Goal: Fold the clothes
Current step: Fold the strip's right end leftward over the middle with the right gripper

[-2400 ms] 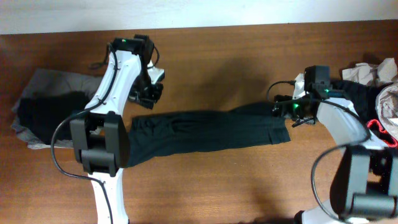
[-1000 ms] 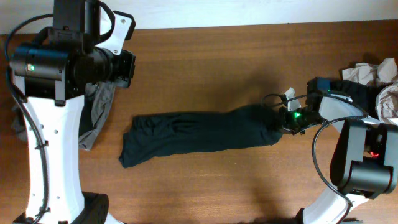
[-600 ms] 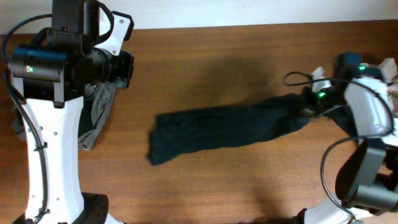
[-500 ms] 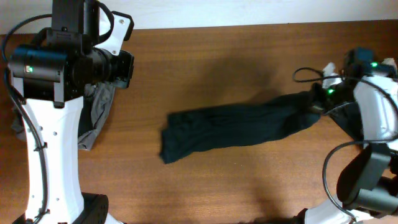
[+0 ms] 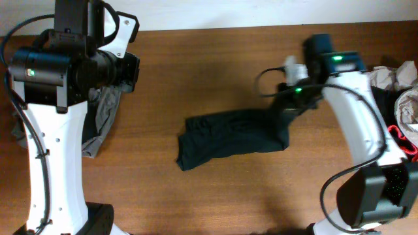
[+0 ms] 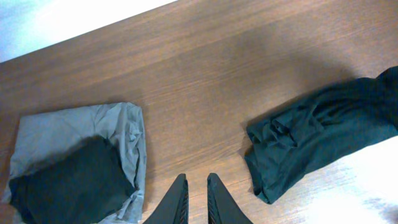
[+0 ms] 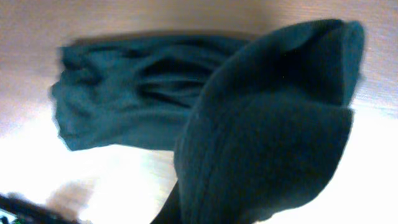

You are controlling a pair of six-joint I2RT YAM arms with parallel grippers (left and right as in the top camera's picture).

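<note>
dark garment (image 5: pixel 228 138) pinched in closed right gripper (image 5: pixel 289 108); left gripper (image 6: pixel 194 180) nearly closed, empty; folded pile (image 6: pixel 68 165) left, heap (image 5: pixel 400 77) right.

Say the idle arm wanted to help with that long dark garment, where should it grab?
Probably the dark garment by its free end nearest that arm, from above: it lies bunched on the table, giving folds to pinch; the right arm holds the other end.

Brown wooden table (image 5: pixel 215 72), a white strip (image 5: pixel 261 13) along its far edge.
</note>
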